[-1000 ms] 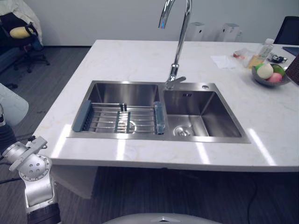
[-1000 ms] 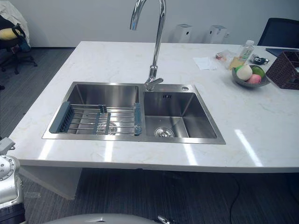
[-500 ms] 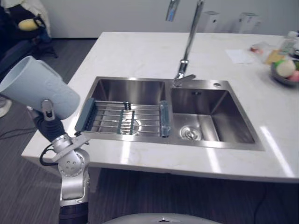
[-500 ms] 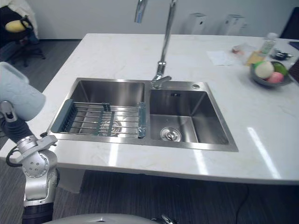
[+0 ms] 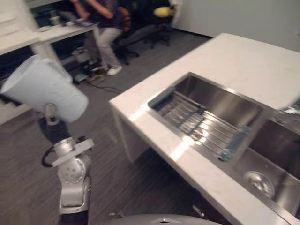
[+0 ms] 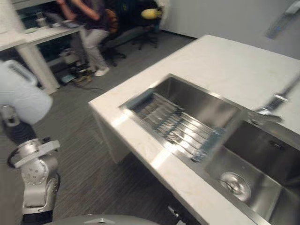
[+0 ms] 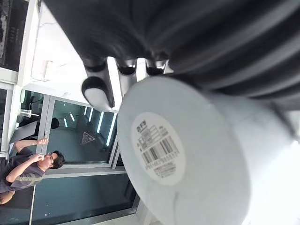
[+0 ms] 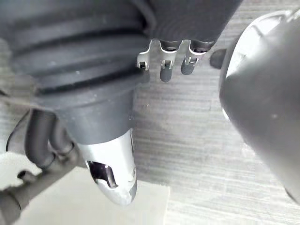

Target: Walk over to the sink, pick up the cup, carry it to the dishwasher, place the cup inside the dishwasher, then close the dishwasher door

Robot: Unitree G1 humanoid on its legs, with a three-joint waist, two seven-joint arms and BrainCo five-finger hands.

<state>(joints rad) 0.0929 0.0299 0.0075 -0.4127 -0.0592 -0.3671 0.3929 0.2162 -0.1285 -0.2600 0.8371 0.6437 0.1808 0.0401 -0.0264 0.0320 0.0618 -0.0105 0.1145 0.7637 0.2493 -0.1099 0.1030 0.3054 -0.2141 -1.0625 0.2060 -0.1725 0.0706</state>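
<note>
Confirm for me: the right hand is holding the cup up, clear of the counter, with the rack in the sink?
No, it is the left hand that holds the cup, as the left wrist view shows. The cup is up, clear of the counter, and the rack lies in the sink.

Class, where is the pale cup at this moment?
The cup is held up in the left hand at the left of the eye views, over the grey floor, apart from the sink.
</note>
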